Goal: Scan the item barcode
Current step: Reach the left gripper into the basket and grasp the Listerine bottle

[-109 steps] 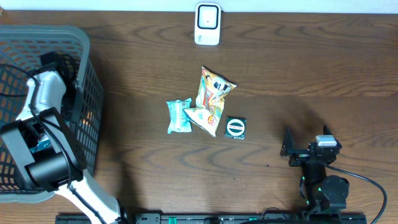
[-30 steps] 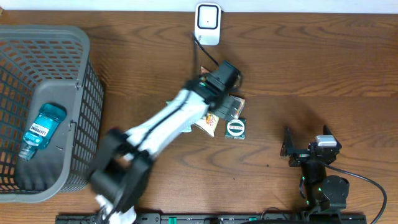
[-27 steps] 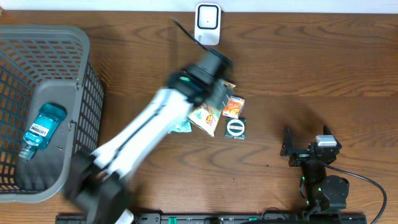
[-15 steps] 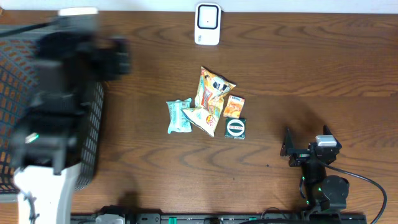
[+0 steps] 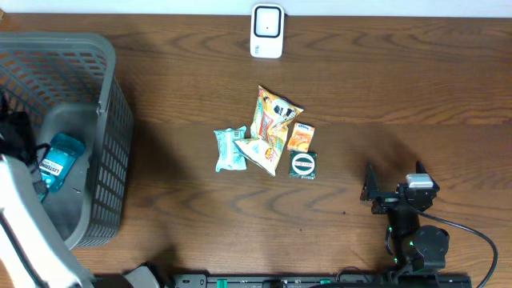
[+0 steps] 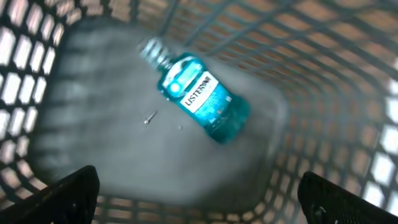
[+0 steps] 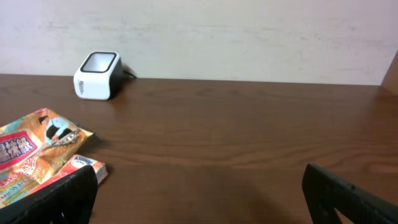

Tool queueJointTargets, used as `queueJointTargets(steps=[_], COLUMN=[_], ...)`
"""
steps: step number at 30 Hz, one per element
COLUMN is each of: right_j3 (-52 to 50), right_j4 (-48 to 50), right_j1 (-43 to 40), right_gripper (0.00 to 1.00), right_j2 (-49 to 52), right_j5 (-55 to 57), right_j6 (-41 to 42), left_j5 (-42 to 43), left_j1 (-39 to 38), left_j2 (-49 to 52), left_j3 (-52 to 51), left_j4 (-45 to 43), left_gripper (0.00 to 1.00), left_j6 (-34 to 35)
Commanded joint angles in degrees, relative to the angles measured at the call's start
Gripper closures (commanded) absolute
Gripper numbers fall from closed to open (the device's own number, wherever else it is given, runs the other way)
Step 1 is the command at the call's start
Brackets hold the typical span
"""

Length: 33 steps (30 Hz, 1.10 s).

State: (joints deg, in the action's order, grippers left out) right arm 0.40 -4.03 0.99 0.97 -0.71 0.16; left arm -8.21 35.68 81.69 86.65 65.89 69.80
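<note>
Several small packets lie clustered at the middle of the brown wood-grain table (image 5: 416, 88): a crinkled yellow snack bag (image 5: 274, 110) with bright printed foil, a teal packet (image 5: 230, 149) just to its left, a little orange packet (image 5: 301, 138) at its right edge, and a square black packet (image 5: 303, 165) with a white-ringed round label just below the orange one. No barcode can be read on any of them at this size. The white scanner (image 5: 266, 30) with its dark window stands well apart from them at the far edge of the table. At the left sits a grey plastic mesh basket (image 5: 108, 96), and on its floor lies a clear blue mouthwash bottle (image 5: 59, 162), on its side. The overhead view can read its label, and the left wrist view, though blurred, shows the white Listerine label and the cap pointing away. The left gripper (image 6: 199, 202) hangs above the basket floor with its jaws spread wide and nothing between them. The right gripper (image 7: 199, 205) is likewise fully spread and empty; its low view shows the scanner's boxy side against a pale wall (image 7: 249, 31), which the overhead view hides.
</note>
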Motion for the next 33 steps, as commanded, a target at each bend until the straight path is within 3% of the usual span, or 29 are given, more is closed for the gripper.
queueJointTargets(steps=[1,8,15,25,33], right_j3=[-0.1,-0.1,-0.1,-0.1,-0.1], right_j4=[-0.2,-0.2,-0.2,-0.2,-0.2], right_j1=[0.5,0.5,0.5,0.5,0.5], right_gripper=[0.01,0.01,0.01,0.01,0.01], right_j2=[-0.2,-0.2,-0.2,-0.2,-0.2], right_j5=[-0.5,-0.5,-0.5,-0.5,-0.5], right_j6=[-0.7,-0.7,-0.7,-0.7,-0.7], left_j5=[0.8,-1.1,-0.8,-0.8,-0.2], left_j1=[0.5,0.5,0.5,0.5,0.5], left_j2=[5.8,20.2,29.8,34.2,34.9], left_j3=[-0.3,-0.3,-0.3,-0.3,-0.3], left_j4=[0.3,-3.4,-8.4,-12.4,-8.4], left_gripper=[0.02,0.02,0.02,0.02,0.02], left_j6=[9.2,7.9,12.0,12.5,12.4])
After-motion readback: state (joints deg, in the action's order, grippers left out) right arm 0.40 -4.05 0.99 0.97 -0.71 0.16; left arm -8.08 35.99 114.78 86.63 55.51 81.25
